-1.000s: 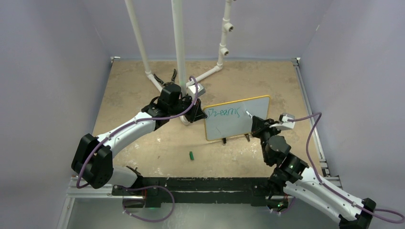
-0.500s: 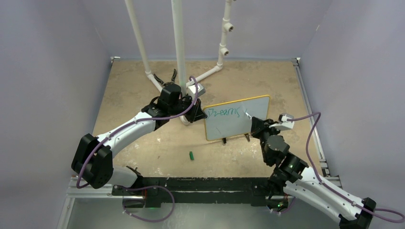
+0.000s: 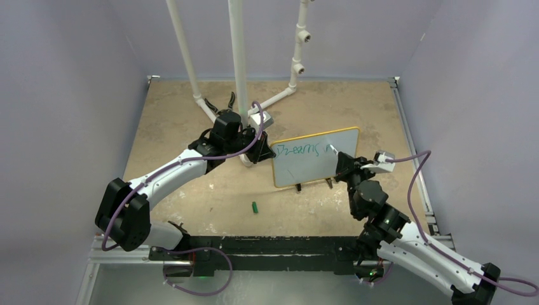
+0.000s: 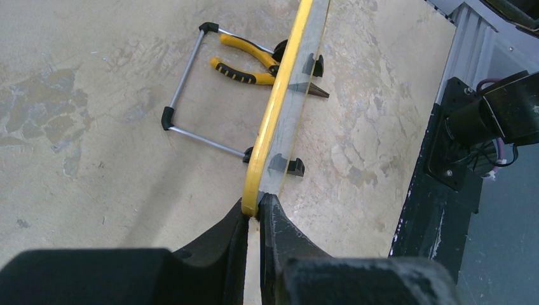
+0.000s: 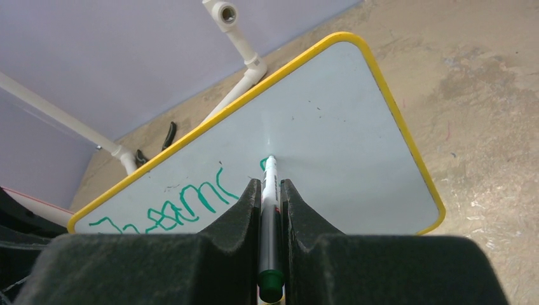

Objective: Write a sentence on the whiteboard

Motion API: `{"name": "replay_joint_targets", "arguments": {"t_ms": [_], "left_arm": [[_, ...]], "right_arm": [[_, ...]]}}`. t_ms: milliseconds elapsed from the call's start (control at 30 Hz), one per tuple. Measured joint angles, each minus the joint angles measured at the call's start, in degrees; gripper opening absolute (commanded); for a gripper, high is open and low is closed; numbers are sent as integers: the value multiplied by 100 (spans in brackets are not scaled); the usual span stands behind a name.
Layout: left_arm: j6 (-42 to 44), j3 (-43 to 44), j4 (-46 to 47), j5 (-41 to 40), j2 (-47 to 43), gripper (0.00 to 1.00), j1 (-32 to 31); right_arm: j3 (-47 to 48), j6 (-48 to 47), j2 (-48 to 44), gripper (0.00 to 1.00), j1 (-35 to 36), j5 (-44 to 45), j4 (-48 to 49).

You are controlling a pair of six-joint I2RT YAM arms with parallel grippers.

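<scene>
Marker [image 5: 270, 190] farther right, past apparent "Dreams" [image 5: 166, 218]

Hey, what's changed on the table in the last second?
The right gripper, shut on the marker, nudged slightly and put a small new green stroke after the word on the whiteboard. The left gripper stayed clamped on its edge; whiteboard and green cap did not move.

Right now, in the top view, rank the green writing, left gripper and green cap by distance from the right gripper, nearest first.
1. Green writing, on the whiteboard beside the right gripper.
2. Left gripper, at the board's left edge.
3. Green cap, on the table nearer the bases.
</scene>
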Motion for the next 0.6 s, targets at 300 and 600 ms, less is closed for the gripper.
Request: {"name": "replay_joint_targets", "arguments": {"t_ms": [300, 600], "left_arm": [[0, 0, 2, -2, 0, 0, 0], [0, 0, 2, -2, 0, 0, 0]], "right_arm": [[11, 94, 52, 0, 0, 166, -96], [74, 664, 120, 0, 0, 149, -717]]}}
